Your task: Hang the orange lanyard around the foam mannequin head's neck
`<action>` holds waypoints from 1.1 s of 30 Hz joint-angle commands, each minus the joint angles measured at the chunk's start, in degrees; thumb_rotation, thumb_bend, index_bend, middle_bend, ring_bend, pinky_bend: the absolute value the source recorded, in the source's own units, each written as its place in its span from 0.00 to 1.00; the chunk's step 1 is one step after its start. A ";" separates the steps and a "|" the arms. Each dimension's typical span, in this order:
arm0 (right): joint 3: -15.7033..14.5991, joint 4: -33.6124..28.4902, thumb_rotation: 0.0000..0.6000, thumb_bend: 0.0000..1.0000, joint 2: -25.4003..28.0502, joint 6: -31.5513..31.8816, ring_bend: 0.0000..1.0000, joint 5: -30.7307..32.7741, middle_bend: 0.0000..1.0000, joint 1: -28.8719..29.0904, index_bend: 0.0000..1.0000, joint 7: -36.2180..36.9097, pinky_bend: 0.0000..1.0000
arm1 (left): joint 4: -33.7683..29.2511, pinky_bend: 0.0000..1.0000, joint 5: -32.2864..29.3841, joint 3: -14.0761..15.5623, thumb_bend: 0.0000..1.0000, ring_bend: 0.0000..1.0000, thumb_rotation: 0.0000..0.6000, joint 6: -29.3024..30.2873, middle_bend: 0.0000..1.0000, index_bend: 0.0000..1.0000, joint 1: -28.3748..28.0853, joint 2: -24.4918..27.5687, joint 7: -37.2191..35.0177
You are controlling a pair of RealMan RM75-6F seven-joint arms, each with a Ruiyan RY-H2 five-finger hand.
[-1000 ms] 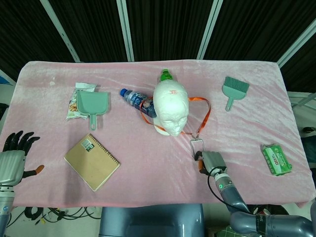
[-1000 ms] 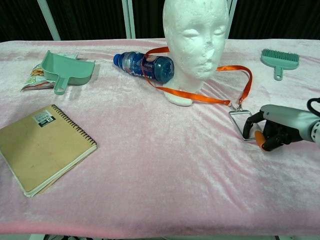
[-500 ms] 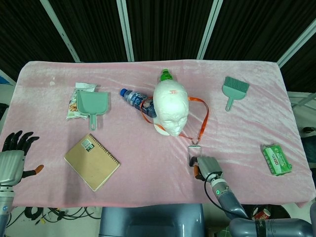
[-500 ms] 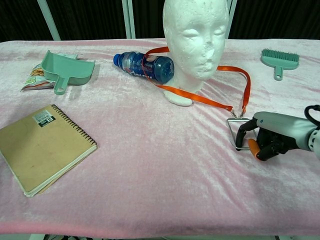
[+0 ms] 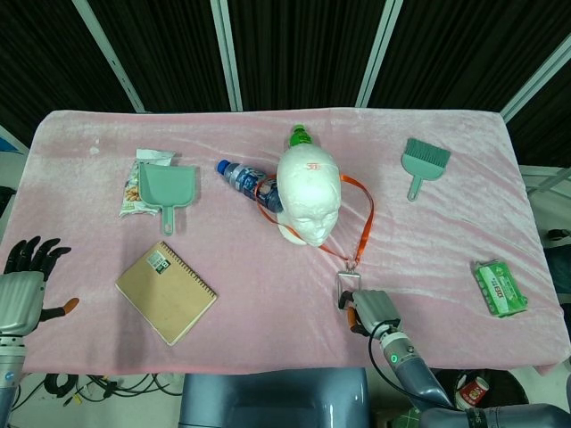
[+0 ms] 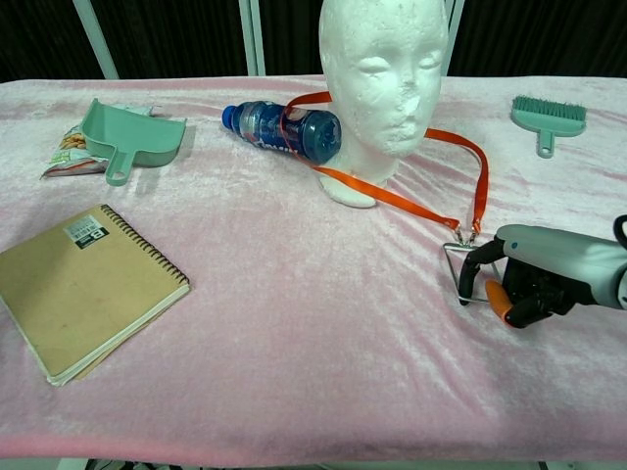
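We see a pink cloth (image 5: 268, 294) over the whole table. The foam mannequin head (image 5: 308, 192) stands upright at the middle. The orange lanyard (image 6: 421, 208) already loops round its neck and over the blue bottle (image 6: 284, 130) lying just left of it, then runs taut toward the near right, ending in a clear badge holder (image 6: 462, 271). A tan spiral notebook (image 5: 166, 292) lies near left; a green dustpan (image 5: 166, 188) rests on a snack packet (image 5: 134, 190) far left. A green brush (image 5: 423, 162) sits far right, a green packet (image 5: 501, 288) at the right edge. Our right hand (image 6: 514, 284) pinches the badge holder at the near right. Our left hand (image 5: 25, 276), at the near left edge off the cloth, holds nothing, fingers spread.
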 commanded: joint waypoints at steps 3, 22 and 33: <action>-0.41 -0.34 1.00 0.74 0.02 -0.13 1.00 -0.70 1.00 -0.20 0.46 -0.16 0.97 | -0.26 0.00 0.03 -0.07 0.07 0.00 1.00 0.28 0.12 0.22 0.08 0.10 0.31; -3.17 -3.19 1.00 0.58 0.97 -0.43 1.00 -4.95 1.00 -1.40 0.33 -1.27 0.97 | -0.58 0.00 -0.22 -0.11 0.07 0.00 1.00 -0.14 0.12 0.22 -0.14 -0.13 1.11; -2.48 -4.73 1.00 0.55 2.99 -0.18 1.00 -4.45 1.00 -1.24 0.24 -1.46 0.97 | -0.77 0.00 -0.31 -0.13 0.07 0.00 1.00 -0.15 0.12 0.22 -0.14 -0.14 1.26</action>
